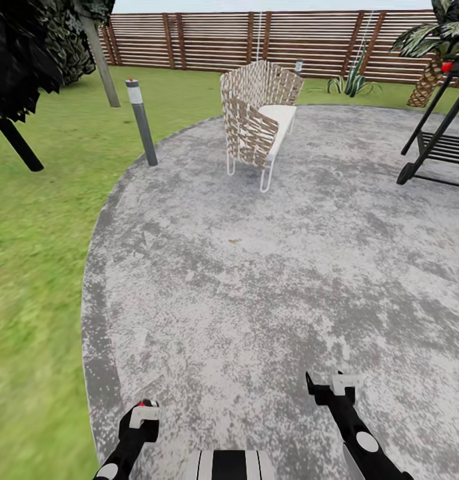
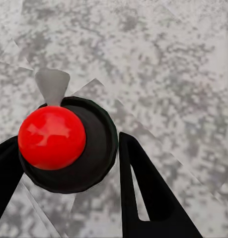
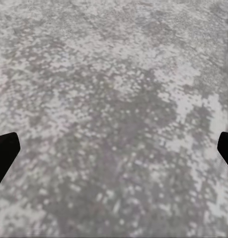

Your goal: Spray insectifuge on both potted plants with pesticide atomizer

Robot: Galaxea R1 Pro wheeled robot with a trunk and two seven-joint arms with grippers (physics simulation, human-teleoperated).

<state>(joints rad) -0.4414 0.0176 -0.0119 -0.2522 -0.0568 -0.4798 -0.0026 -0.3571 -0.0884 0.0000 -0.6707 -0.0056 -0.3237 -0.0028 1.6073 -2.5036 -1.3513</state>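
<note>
Left hand [image 2: 69, 163] around atomizer [image 2: 64, 144]; patio [image 1: 256, 267] open

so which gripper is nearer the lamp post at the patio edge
Left. The left gripper, shut on the pesticide atomizer, sits low on the same side as the lamp post, which stands far ahead. The right gripper, open, is further across the patio.
</note>
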